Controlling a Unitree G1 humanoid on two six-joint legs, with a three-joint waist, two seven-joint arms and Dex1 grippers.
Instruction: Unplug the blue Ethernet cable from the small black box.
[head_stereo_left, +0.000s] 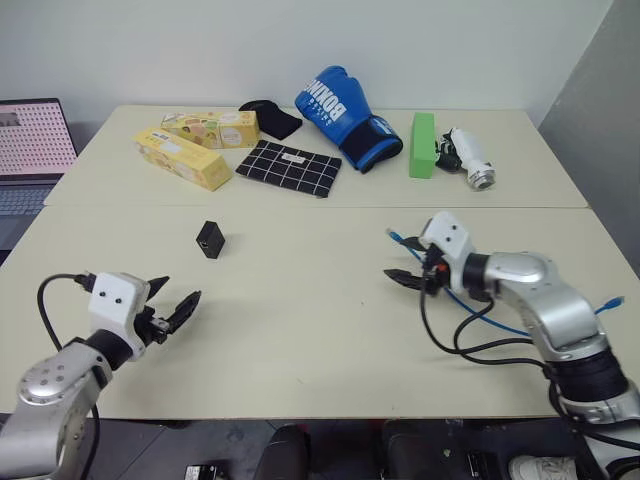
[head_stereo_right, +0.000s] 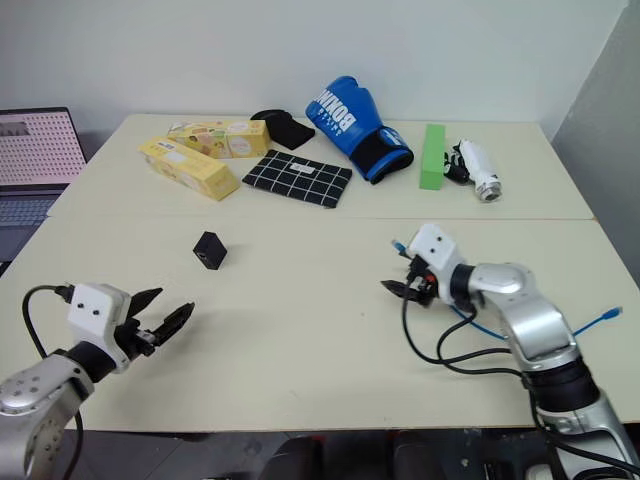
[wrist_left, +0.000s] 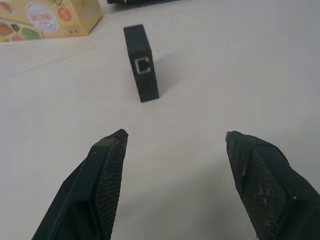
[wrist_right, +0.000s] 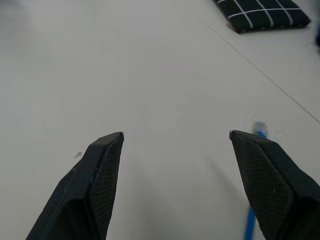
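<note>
The small black box (head_stereo_left: 210, 240) stands on edge on the cream table (head_stereo_left: 300, 340), left of centre. In the left wrist view the box (wrist_left: 141, 62) shows a port with nothing in it. My left gripper (head_stereo_left: 178, 292) hovers open near the front left edge, pointing at the box from a short way off, with nothing between its fingers (wrist_left: 111, 165). The blue Ethernet cable (head_stereo_left: 470, 308) lies on the right side of the table, apart from the box. One of its ends (head_stereo_left: 392, 236) rests just beyond my right gripper (head_stereo_left: 405, 268), which is open and empty. The cable (wrist_right: 259, 129) shows beside one right fingertip.
Along the back of the table lie two yellow cartons (head_stereo_left: 185, 158), a black pouch (head_stereo_left: 270, 118), a grid-patterned cloth (head_stereo_left: 289, 166), a blue boxing glove (head_stereo_left: 345, 115), a green block (head_stereo_left: 423, 145) and a white-and-black device (head_stereo_left: 468, 158). A laptop (head_stereo_left: 30, 150) stands far left. Black robot cables (head_stereo_left: 470, 345) loop beside my right arm.
</note>
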